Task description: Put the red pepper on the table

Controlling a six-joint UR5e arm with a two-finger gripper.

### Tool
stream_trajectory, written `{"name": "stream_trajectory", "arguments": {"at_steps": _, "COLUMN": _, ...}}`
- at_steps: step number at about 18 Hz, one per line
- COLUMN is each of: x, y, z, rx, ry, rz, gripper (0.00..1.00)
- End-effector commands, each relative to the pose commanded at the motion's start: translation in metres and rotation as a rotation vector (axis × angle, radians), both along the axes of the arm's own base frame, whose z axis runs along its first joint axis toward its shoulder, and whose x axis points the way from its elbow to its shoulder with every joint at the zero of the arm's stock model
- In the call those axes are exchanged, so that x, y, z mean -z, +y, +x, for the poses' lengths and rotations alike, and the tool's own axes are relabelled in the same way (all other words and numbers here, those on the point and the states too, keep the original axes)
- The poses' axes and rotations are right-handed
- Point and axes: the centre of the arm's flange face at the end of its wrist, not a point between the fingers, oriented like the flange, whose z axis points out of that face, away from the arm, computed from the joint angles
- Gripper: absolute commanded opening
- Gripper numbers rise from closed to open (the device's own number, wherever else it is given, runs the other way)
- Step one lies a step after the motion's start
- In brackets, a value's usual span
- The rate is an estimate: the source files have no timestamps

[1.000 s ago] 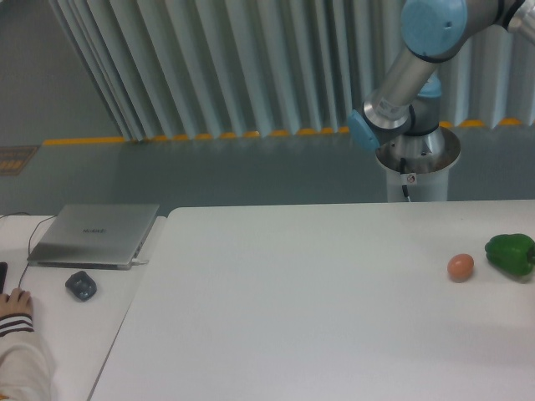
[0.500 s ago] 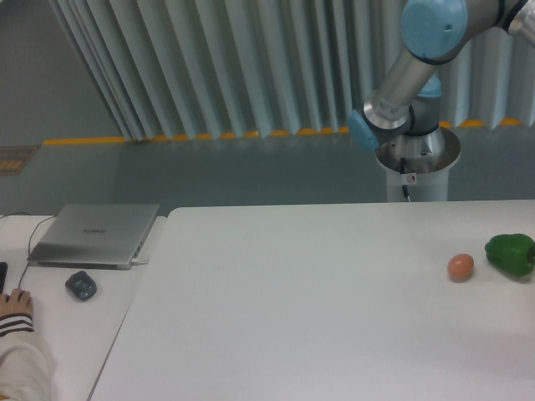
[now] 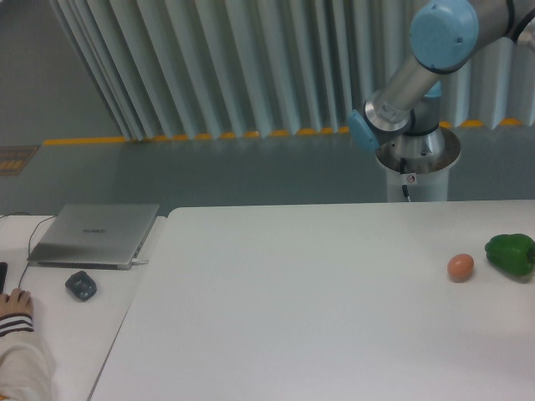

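The red pepper is out of view. The large white table (image 3: pixel 301 317) fills the lower middle and right. Only the arm's base and its silver and light-blue links (image 3: pixel 410 83) show at the upper right, behind the table's far edge. The arm runs out of the frame at the top right, and the gripper is not in view.
A green bell pepper (image 3: pixel 511 254) lies at the table's right edge, with a small orange-pink egg-like ball (image 3: pixel 460 266) just left of it. A narrower white desk (image 3: pixel 63 334) at the left holds a closed laptop (image 3: pixel 94 235) and a mouse (image 3: pixel 81 286). A person's hand (image 3: pixel 14 302) rests at the left edge.
The arm's upper blue joint has shifted slightly to the right. Nothing on the table has moved.
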Motion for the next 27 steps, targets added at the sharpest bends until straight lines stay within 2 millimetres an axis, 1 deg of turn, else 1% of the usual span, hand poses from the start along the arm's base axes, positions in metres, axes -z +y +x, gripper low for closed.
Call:
{"name": "stream_trajectory", "arguments": {"at_steps": 2, "x": 0.012, "y": 0.001, "z": -0.002, "rx": 0.000, "ry": -0.015, "rz": -0.005, "gripper": 1.00}}
{"name": "stream_trajectory", "arguments": {"at_steps": 5, "x": 0.016, "y": 0.002, "z": -0.002, "rx": -0.001, "ry": -0.021, "rz": -0.006, "gripper": 1.00}}
{"name": "stream_trajectory", "arguments": {"at_steps": 12, "x": 0.008, "y": 0.001, "z": -0.003, "rx": -0.003, "ry": -0.011, "rz": -0.002, "gripper": 1.00}}
{"name": "stream_trajectory", "arguments": {"at_steps": 19, "x": 0.007, "y": 0.001, "z": 0.000, "rx": 0.000, "ry": -0.012, "rz": -0.003, "gripper": 1.00}}
{"name": "stream_trajectory", "arguments": {"at_steps": 22, "x": 0.009, "y": 0.004, "z": 0.001, "rx": 0.005, "ry": -0.014, "rz": -0.004, "gripper": 0.93}}
{"name": "stream_trajectory", "arguments": {"at_steps": 23, "x": 0.008, "y": 0.005, "z": 0.001, "rx": 0.003, "ry": -0.012, "rz": -0.003, "gripper": 0.86}}
{"name": "stream_trajectory", "arguments": {"at_steps": 24, "x": 0.003, "y": 0.007, "z": 0.004, "rx": 0.005, "ry": -0.007, "rz": 0.000, "gripper": 0.63}}
{"name": "stream_trajectory", "arguments": {"at_steps": 26, "x": 0.003, "y": 0.007, "z": 0.006, "rx": 0.009, "ry": -0.010, "rz": 0.000, "gripper": 0.63}}
{"name": "stream_trajectory", "arguments": {"at_steps": 27, "x": 0.000, "y": 0.006, "z": 0.006, "rx": 0.009, "ry": -0.007, "rz": 0.000, "gripper": 0.59}}
